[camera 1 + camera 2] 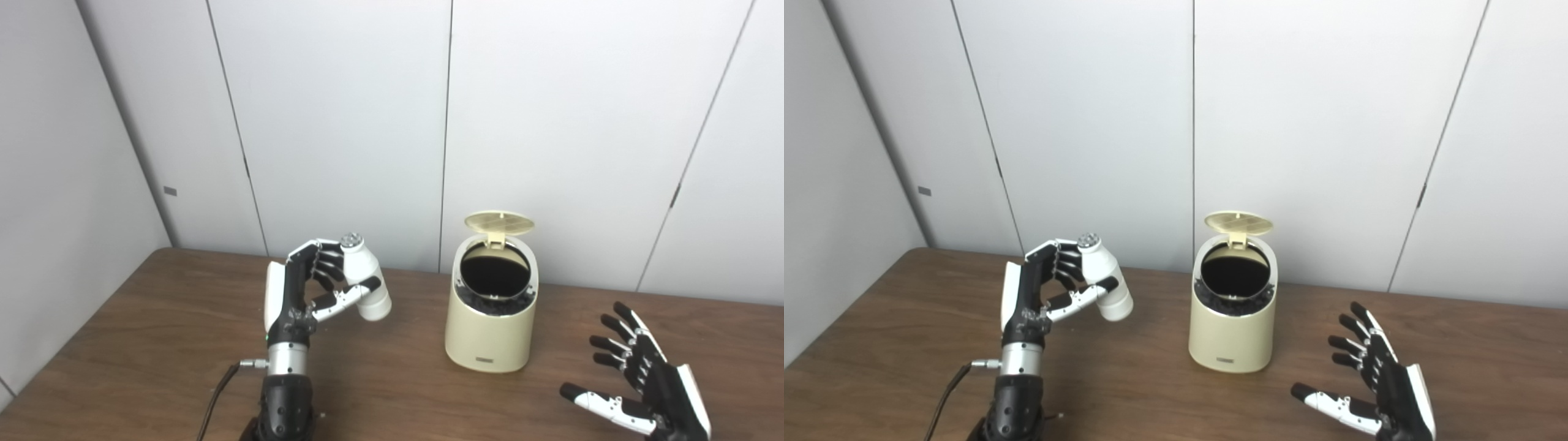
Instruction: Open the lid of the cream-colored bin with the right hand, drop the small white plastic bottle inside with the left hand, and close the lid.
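— One bottle (365, 277), small, white and plastic, with a ribbed cap, is what your left hand (309, 288) has its fingers and thumb wrapped around, tilted, held above the desk (153, 343) to the left of the bin (490, 334).

— And the bin?

— Your cream-colored bin stands on the desk with its lid (499, 223) swung up at the back; a dark liner shows inside, contents not discernible. Your right hand (643, 383) hovers to its right, fingers spread, holding nothing.
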Controlling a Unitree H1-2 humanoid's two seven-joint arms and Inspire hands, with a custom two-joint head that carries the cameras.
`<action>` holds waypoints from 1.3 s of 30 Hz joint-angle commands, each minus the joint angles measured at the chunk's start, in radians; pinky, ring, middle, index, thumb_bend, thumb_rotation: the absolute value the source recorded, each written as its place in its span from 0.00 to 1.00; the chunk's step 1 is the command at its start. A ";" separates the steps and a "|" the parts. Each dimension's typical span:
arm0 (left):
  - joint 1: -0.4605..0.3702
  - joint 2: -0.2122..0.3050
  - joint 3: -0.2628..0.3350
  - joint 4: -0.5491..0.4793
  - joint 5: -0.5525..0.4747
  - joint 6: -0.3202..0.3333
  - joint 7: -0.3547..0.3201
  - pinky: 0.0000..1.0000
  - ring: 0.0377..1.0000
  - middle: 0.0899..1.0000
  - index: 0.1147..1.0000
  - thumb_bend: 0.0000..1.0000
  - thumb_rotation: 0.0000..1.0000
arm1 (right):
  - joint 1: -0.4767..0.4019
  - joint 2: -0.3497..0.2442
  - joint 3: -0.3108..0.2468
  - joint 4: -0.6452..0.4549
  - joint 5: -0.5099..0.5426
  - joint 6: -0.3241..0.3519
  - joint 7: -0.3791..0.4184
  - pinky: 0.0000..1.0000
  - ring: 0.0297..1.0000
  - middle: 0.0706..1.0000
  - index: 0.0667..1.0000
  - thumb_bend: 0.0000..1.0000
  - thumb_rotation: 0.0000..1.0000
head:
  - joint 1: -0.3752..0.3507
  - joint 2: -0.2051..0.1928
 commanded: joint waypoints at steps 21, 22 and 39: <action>-0.187 -0.097 -0.042 -0.058 0.026 0.019 -0.012 0.33 0.40 0.43 0.45 0.50 0.00 | -0.045 0.036 0.010 0.031 -0.012 -0.082 -0.033 0.75 0.77 0.87 0.90 0.80 0.10 | -0.055 -0.016; -0.189 -0.100 -0.044 -0.056 0.026 0.017 -0.013 0.33 0.40 0.43 0.45 0.50 0.00 | -0.046 0.037 0.010 0.032 -0.012 -0.082 -0.033 0.75 0.77 0.87 0.90 0.80 0.10 | -0.056 -0.016; -0.206 -0.137 -0.068 -0.071 0.029 0.023 -0.019 0.32 0.40 0.43 0.45 0.50 0.00 | -0.055 0.049 0.017 0.037 -0.043 -0.071 -0.056 0.71 0.76 0.86 0.89 0.83 0.16 | -0.071 -0.012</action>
